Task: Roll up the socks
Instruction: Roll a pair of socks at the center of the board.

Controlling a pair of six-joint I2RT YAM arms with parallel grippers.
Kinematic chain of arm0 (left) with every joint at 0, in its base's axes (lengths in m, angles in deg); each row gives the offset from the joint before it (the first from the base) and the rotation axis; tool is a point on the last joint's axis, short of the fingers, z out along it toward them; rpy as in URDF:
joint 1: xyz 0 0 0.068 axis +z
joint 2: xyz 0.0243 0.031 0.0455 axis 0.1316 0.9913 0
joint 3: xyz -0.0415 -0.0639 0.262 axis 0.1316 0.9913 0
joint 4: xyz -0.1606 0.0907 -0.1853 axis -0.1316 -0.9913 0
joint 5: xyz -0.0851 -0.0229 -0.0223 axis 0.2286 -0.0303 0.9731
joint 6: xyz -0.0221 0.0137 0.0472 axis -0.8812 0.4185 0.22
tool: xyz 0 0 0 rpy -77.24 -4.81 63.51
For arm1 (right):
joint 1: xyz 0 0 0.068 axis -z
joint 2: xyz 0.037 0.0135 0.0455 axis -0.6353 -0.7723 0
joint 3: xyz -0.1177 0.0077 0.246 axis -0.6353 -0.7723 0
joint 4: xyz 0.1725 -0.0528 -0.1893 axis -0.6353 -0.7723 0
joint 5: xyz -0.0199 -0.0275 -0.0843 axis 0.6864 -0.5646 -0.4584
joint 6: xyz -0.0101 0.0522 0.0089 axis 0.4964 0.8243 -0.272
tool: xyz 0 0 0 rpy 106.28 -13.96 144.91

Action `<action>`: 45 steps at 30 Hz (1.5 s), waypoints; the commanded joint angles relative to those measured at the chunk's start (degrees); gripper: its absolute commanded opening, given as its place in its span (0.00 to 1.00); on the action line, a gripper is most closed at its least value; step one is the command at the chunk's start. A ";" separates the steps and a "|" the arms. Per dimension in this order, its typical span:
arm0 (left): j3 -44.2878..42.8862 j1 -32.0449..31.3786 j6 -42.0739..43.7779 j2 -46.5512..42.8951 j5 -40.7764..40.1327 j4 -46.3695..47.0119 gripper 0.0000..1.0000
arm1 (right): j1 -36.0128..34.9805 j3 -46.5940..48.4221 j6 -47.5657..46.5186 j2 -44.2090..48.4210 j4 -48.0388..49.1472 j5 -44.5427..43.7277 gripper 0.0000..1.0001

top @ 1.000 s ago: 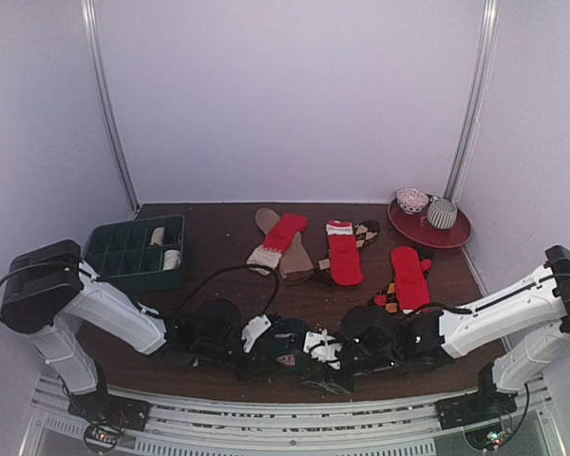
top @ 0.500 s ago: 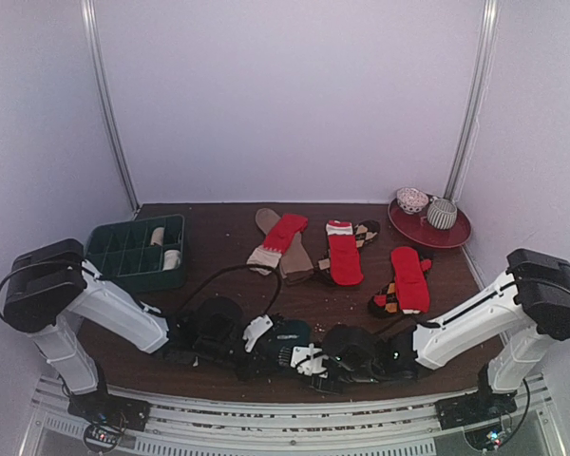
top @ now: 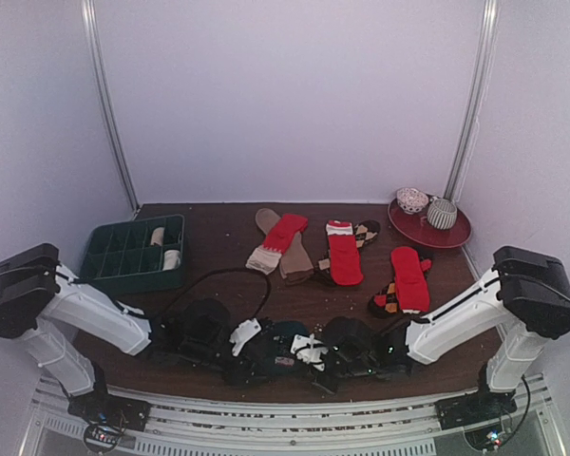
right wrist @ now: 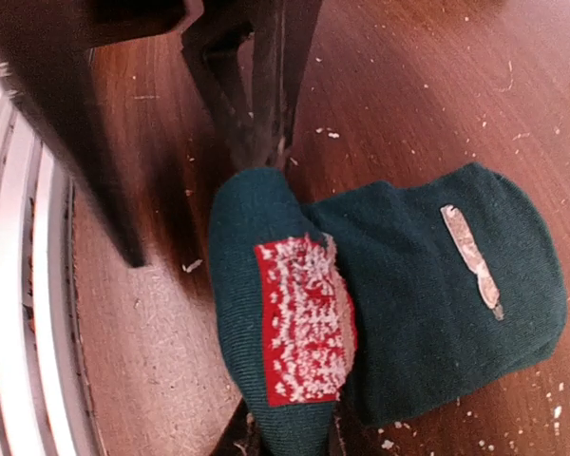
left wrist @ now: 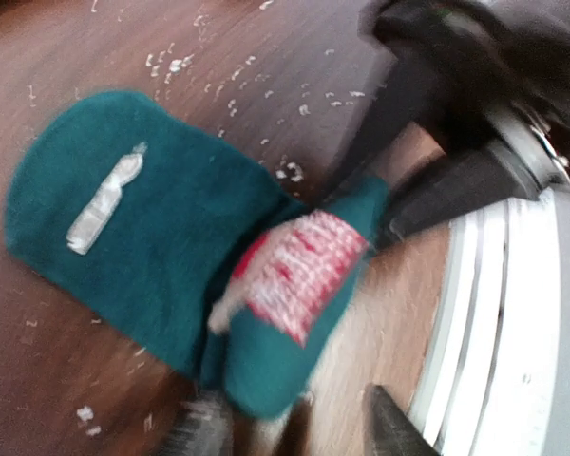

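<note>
A dark teal sock [top: 283,345] with a small white marking [left wrist: 103,201] lies folded near the table's front edge, a red-and-white patch [right wrist: 306,318] showing at the fold. My left gripper [top: 252,340] [left wrist: 294,427] stands open, its fingers [left wrist: 389,427] apart, with the sock's folded end just ahead of them. My right gripper [top: 315,353] [right wrist: 287,442] comes from the other side and is shut on that folded end. Further back lie flat socks: a red one [top: 283,233] over a brown one [top: 290,258], a red one with a pale cuff [top: 343,255] and another red one [top: 409,277].
A dark green compartment tray [top: 133,226] at the back left holds two cream rolled bundles [top: 158,235]. A red plate [top: 453,235] with two small bowls stands at the back right. White crumbs dot the wood. The table's metal front rail [left wrist: 494,313] runs close beside the sock.
My left gripper has let go and opened. The right arm has reached leftward to the teal sock and its jaws have closed on the folded end.
</note>
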 commanded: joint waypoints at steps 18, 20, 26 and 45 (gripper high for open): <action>10.50 -2.13 20.91 5.84 -2.50 41.11 0.74 | 14.39 14.55 18.25 -13.54 -31.63 40.55 0.15; 9.94 -2.15 20.88 7.20 -2.31 40.33 0.71 | 14.48 14.58 17.89 -13.63 -31.98 40.59 0.15; 7.16 -2.15 20.39 9.85 -4.10 34.96 0.44 | 14.83 14.57 17.36 -13.72 -31.83 40.64 0.16; -0.39 -0.83 2.54 11.23 -7.18 7.75 0.00 | 14.82 10.40 13.96 4.63 -18.69 30.58 0.37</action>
